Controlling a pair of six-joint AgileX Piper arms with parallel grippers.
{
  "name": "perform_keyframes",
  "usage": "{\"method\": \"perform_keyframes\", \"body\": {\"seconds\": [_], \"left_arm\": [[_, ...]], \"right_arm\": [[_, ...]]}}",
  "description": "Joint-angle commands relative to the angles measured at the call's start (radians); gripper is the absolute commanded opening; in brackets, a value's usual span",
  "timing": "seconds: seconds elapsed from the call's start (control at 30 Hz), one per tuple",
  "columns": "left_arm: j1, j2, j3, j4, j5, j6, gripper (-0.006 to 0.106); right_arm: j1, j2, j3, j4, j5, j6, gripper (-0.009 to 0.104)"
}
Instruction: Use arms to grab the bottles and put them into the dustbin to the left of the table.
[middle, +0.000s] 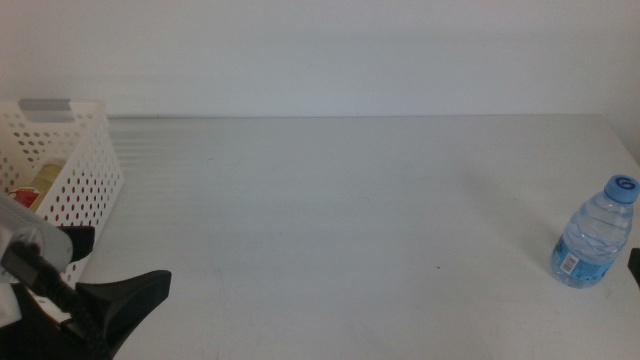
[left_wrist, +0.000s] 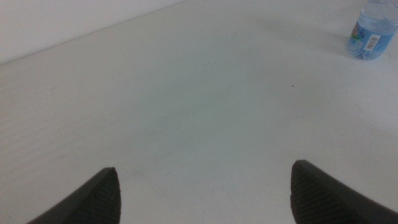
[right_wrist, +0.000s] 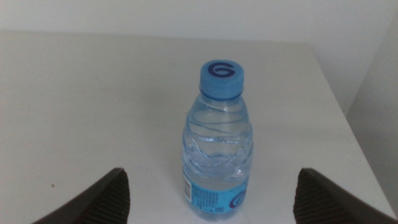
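Note:
The small clear water bottle (middle: 595, 235) with a blue cap stands upright near the table's right edge. In the right wrist view the bottle (right_wrist: 217, 149) stands just ahead of my right gripper (right_wrist: 211, 182), whose jaws are open wide on either side of it and do not touch it. Only a dark sliver of that gripper shows at the middle view's right edge. My left gripper (middle: 128, 258) is open and empty at the front left, beside the dustbin (middle: 90, 150). The yellow tea bottle (middle: 45, 180) and red can (middle: 25, 197) lie inside the dustbin.
The white table (middle: 330, 200) stretches between the dustbin and the water bottle. The left wrist view shows bare tabletop (left_wrist: 186, 93) with the water bottle (left_wrist: 373, 31) far off. The table's right edge runs to the right of the bottle.

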Motion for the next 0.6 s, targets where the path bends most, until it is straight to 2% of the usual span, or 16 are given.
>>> {"method": "perform_keyframes", "body": {"seconds": [0.0, 0.3, 0.57], "left_arm": [[-0.001, 0.005, -0.029, -0.008, -0.069, -0.014, 0.09], [-0.001, 0.005, -0.029, -0.008, -0.069, -0.014, 0.09], [-0.001, 0.005, -0.029, -0.008, -0.069, -0.014, 0.09]], "right_arm": [[-0.006, 0.006, 0.035, 0.002, -0.207, 0.004, 0.075], [-0.006, 0.006, 0.188, 0.006, -0.582, 0.004, 0.075], [-0.006, 0.011, 0.189, 0.006, -0.626, 0.013, 0.075]]}}
